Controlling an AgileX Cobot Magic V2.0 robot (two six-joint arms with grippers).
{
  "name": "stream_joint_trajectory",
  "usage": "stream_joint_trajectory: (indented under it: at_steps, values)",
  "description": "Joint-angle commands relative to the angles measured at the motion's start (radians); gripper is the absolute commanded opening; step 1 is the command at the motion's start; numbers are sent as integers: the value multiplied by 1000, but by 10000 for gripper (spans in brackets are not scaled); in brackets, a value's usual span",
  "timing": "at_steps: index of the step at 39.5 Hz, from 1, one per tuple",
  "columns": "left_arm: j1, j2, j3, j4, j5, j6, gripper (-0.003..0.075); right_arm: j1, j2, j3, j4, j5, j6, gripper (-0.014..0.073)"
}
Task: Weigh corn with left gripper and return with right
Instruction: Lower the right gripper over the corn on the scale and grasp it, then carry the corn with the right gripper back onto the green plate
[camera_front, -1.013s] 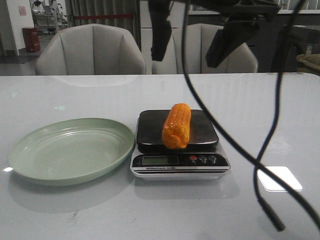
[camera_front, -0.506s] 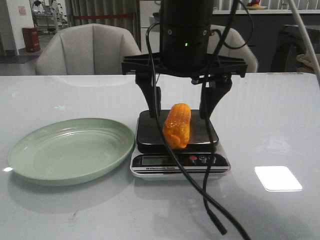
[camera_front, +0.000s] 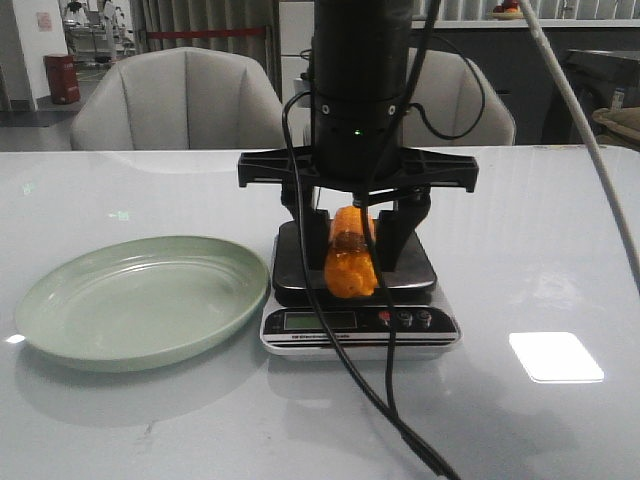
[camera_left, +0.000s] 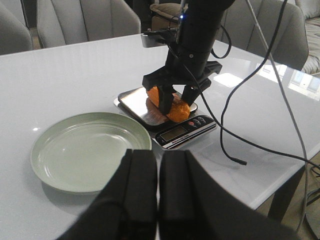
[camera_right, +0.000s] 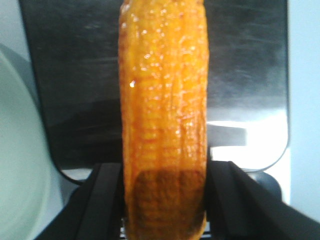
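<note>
The orange-yellow corn (camera_front: 350, 268) lies lengthwise on the black platform of the scale (camera_front: 298, 250). My right gripper (camera_front: 352, 262) has come straight down over it. Its two black fingers press against the cob's two sides near the front end, as the right wrist view (camera_right: 163, 200) shows on the corn (camera_right: 162, 110). The corn still rests on the scale (camera_right: 75, 75). My left gripper (camera_left: 158, 155) is shut and empty. It hovers over the table near the plate's front edge and looks across at the corn (camera_left: 172, 106) and the right gripper (camera_left: 176, 97).
A pale green plate (camera_front: 140, 300) sits on the white table just left of the scale, also in the left wrist view (camera_left: 85, 150). Black cables (camera_front: 360, 390) hang from the right arm over the scale's front. Grey chairs (camera_front: 180, 100) stand behind the table.
The right gripper came down from above the scale to the corn, and its fingers closed from wide apart onto the cob's sides. The corn has not moved.
</note>
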Motion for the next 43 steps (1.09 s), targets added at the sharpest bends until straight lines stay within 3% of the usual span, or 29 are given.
stream_joint_trajectory:
  at_steps: [1,22,25,31,35,43]
  values:
    - [0,-1,-25,-3,-84,-2,133,13,-55,-77,6,-24,5,238]
    - [0,-1,-24,-3,-84,-2,133,170,37,-141,168,-304,5,249]
    - [0,-1,-24,-3,-84,-2,133,181,59,-144,168,-329,5,296]
    - [0,-1,-24,-3,-84,-2,133,198,96,-171,168,-357,4,498]
    - [0,-1,-24,-3,-84,-2,133,202,112,-202,168,-355,4,586]
    - [0,-2,-24,-3,-84,-2,133,187,93,-255,136,-335,2,598]
